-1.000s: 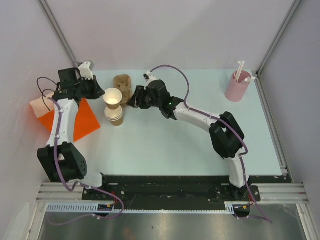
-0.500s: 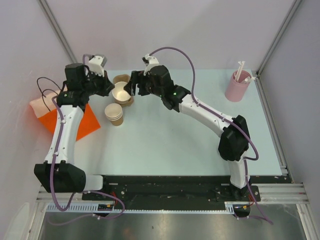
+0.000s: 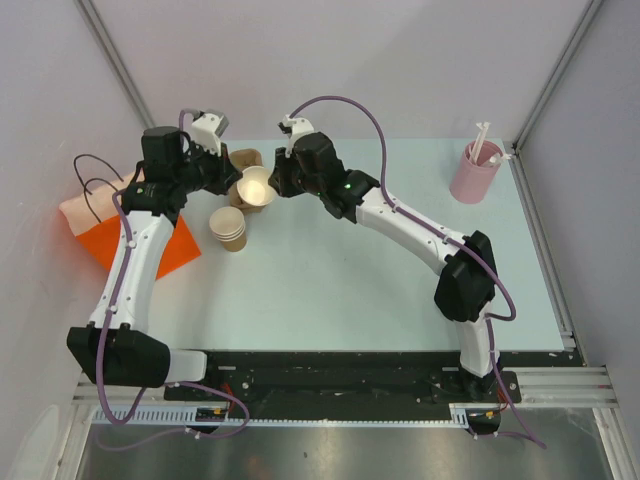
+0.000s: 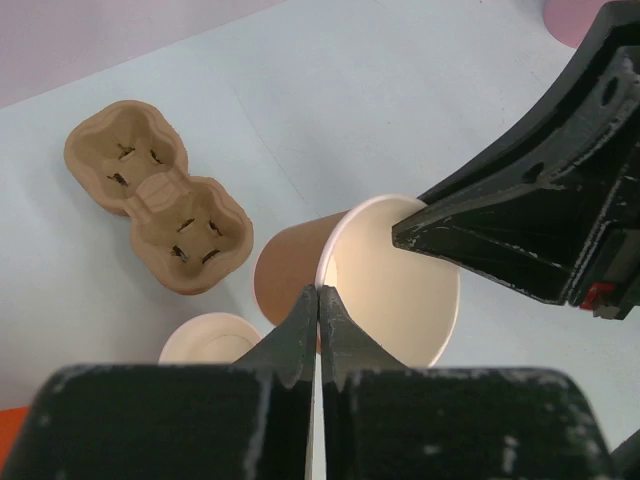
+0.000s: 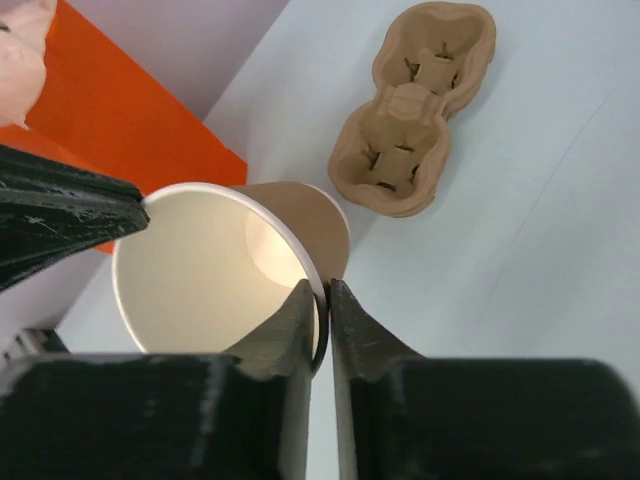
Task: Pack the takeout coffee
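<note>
**Top external view: both grippers clamped on one open cup**

Top external shows the left gripper and the right gripper meeting at the far left part of the table, with a tan paper cup between them. The cup has no lid, and its white inside faces up toward the camera.

From the left wrist, the left gripper's fingers are pinched together on the near edge of the cup's rim, with the thin wall caught between them. The right wrist shows the same on the opposite edge: the right gripper's fingers are closed on the rim with only the paper between. The cup is tilted, its base pointing toward the brown pulp tray, which lies flat on the table beyond it.

A short stack of cups stands upright just in front of the held cup, beside the orange bag. A pink cylinder with white straws stands well apart at the far right corner.
</note>
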You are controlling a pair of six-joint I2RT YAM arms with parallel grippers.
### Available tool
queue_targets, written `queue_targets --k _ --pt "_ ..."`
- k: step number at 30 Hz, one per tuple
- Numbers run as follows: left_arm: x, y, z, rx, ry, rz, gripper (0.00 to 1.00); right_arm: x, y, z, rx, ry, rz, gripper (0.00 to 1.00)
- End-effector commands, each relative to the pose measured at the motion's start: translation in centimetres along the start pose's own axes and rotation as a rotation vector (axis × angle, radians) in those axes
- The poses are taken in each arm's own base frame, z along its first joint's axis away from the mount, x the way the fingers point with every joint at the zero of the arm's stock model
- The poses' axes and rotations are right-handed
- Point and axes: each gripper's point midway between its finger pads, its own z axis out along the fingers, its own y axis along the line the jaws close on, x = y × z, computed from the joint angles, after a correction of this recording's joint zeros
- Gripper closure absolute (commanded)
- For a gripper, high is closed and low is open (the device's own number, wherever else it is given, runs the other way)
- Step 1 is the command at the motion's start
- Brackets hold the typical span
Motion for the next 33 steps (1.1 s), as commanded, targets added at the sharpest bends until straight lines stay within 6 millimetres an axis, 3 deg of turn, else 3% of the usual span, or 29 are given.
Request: queue_targets --k 1,2,3,5,6,7,8,11,13,14,15,18,22,28,30,33 --pt "-0.9 -1.0 -0.4 0.04 -0.034 0.026 0.99 0.0 -1.0 -0.9 0.015 0.013 -0.036 0.92" --pt "-0.7 -1.0 -0.3 0.041 -0.029 0.028 0.99 0.0 -1.5 -1.2 0.023 0.018 -0.032 1.0" --pt "-0.4 -0.7 -0.2 0.029 -0.022 0.035 0.72 0.1 -2.0 -1.4 0.033 0.026 -0.031 1.0" --pt "0.0 -0.2 -0.1 0.008 -0.011 0.044 0.44 0.2 -4.5 -2.7 0.08 0.04 -0.025 1.0" --pt "0.0 0.5 -0.2 -0.033 -0.006 0.054 0.23 0.2 -5.7 -3.2 0.1 0.044 -0.014 1.0" --pt "-0.2 1.0 -0.3 -0.057 -0.008 0.059 0.15 0.1 -6.7 -3.8 0.117 0.044 -0.005 1.0" --pt "-0.2 1.3 -0.2 -0.072 -0.006 0.06 0.1 0.5 -9.3 -5.0 0.164 0.057 0.011 1.0" --pt "-0.1 2.5 0.1 -0.116 0.007 0.062 0.07 1.7 -13.7 -7.6 0.259 0.074 0.036 1.0" --pt "0.9 4.2 0.6 -0.181 0.047 0.06 0.07 2.5 -18.8 -9.4 0.375 0.089 0.065 1.0" --pt "1.3 4.9 0.7 -0.21 0.063 0.065 0.07 3.3 -20.5 -10.5 0.419 0.118 0.078 1.0" --pt "1.8 5.6 1.0 -0.231 0.083 0.072 0.07 4.5 -23.8 -11.7 0.5 0.152 0.096 1.0" --pt "4.0 7.3 1.6 -0.273 0.147 0.064 0.07 7.6 -28.7 -14.1 0.625 0.266 0.114 1.0" --pt "6.3 9.1 1.9 -0.292 0.202 0.038 0.06 10.1 -31.8 -15.2 0.666 0.323 0.165 1.0" --pt "9.0 10.5 2.5 -0.304 0.273 0.037 0.06 11.9 -33.2 -14.7 0.658 0.356 0.205 1.0" --pt "10.0 11.1 2.7 -0.311 0.302 0.034 0.07 12.4 -33.0 -14.5 0.64 0.372 0.215 0.95" --pt "11.4 11.6 3.1 -0.305 0.338 0.028 0.08 13.0 -33.0 -14.5 0.642 0.392 0.224 0.8"
